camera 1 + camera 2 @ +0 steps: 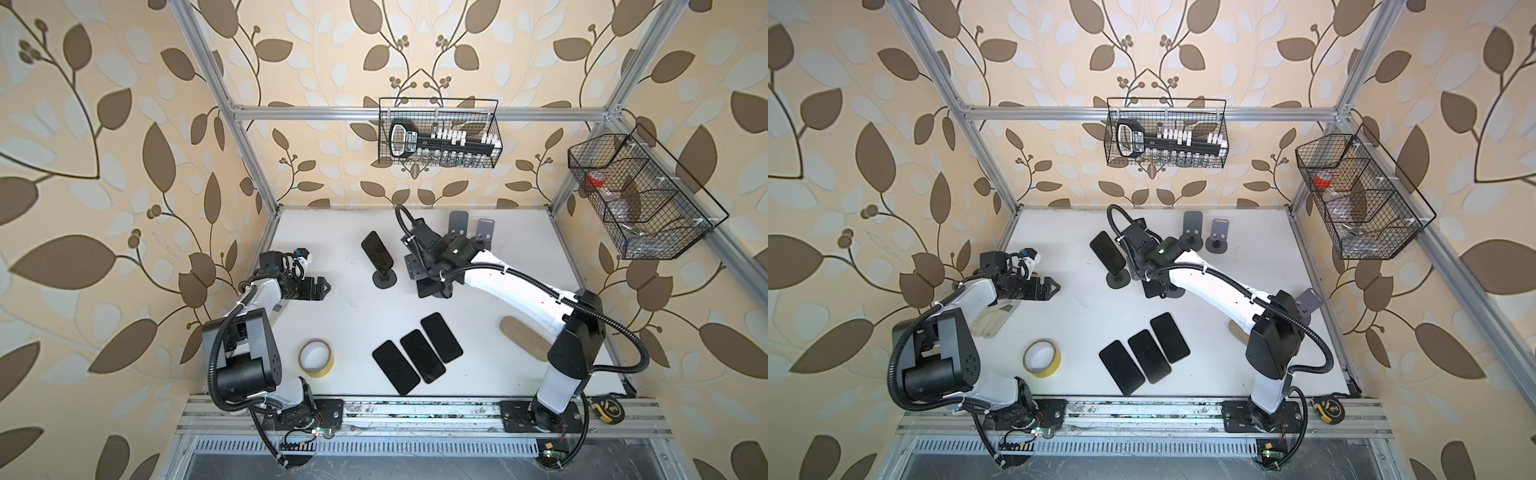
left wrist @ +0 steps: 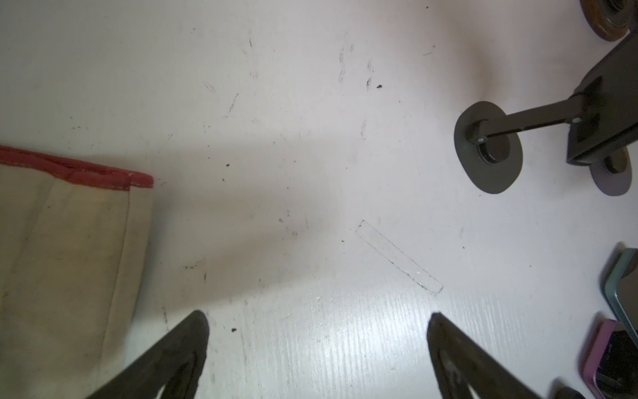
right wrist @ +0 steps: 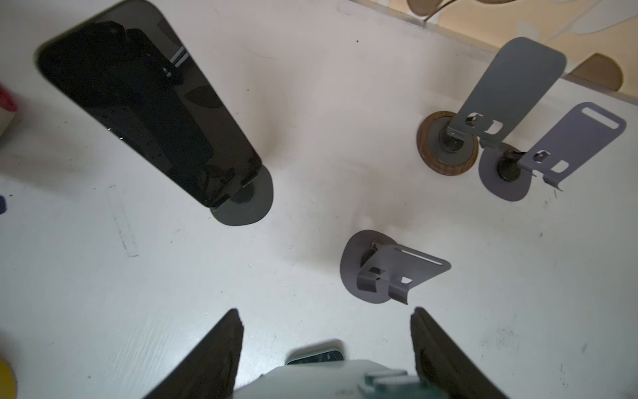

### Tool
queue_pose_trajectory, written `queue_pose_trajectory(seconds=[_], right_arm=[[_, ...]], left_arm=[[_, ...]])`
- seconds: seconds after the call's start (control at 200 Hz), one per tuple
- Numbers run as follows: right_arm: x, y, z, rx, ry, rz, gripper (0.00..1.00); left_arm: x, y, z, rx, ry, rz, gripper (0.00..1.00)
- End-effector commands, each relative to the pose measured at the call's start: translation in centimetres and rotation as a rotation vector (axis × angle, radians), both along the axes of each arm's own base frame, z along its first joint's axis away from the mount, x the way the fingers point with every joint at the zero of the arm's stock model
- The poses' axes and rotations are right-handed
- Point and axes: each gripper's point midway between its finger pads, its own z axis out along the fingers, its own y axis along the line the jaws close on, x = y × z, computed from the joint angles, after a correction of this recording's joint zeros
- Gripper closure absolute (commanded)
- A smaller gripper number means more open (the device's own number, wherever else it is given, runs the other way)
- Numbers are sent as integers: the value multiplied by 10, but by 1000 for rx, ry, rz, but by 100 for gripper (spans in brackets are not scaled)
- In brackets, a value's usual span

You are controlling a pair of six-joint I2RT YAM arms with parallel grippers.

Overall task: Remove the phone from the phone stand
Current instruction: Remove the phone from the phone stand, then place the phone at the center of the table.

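My right gripper [image 3: 326, 312] is shut on a phone [image 3: 310, 374] with a pale green back, held across its width. In both top views that phone [image 1: 426, 287] shows dark under the right wrist. A grey phone stand [image 3: 390, 269] stands bare just past the fingertips, apart from the held phone. Further left, another black phone [image 1: 377, 252] leans on its own stand [image 1: 384, 279], also seen in the right wrist view [image 3: 148, 103]. My left gripper [image 2: 317, 319] hangs open over bare table at the left [image 1: 326, 286].
Two bare stands [image 1: 457, 220] [image 1: 484, 228] stand at the back. Three black phones [image 1: 422, 356] lie flat near the front. A yellow tape roll [image 1: 316, 357], a wooden piece [image 1: 523, 336] and a glove [image 2: 69, 259] lie around. Wire baskets [image 1: 648, 199] hang on the walls.
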Motion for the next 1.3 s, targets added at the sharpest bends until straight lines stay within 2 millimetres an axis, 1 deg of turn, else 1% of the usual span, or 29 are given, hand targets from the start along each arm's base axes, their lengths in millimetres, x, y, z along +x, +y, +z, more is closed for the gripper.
queue_pose_trajectory(seconds=[0.0,0.09,0.215,0.355,0.475,0.63,1.075,1.205,1.294], right_arm=[[-4,13,2,16,18,47,39],[-7,17,-5,2,38,70,39],[-7,17,-14,-26,53,78,39],[-6,21,-24,-40,73,98,38],[-4,25,-34,-51,87,113,39],[0,25,-46,-64,111,100,39],[7,29,-91,-57,228,122,39],[7,31,-99,-70,258,121,39],[9,31,-102,-71,259,121,39]], left_arm=[[2,-1,11,-7,-34,-19,1],[2,-1,11,-6,-35,-18,1],[1,-1,10,-7,-32,-18,1],[2,-1,11,-6,-34,-19,1],[2,-1,11,-6,-35,-20,1],[2,-1,11,-7,-34,-19,1],[1,-1,11,-8,-32,-21,1],[1,-1,10,-7,-31,-22,1],[1,-1,11,-9,-32,-23,1]])
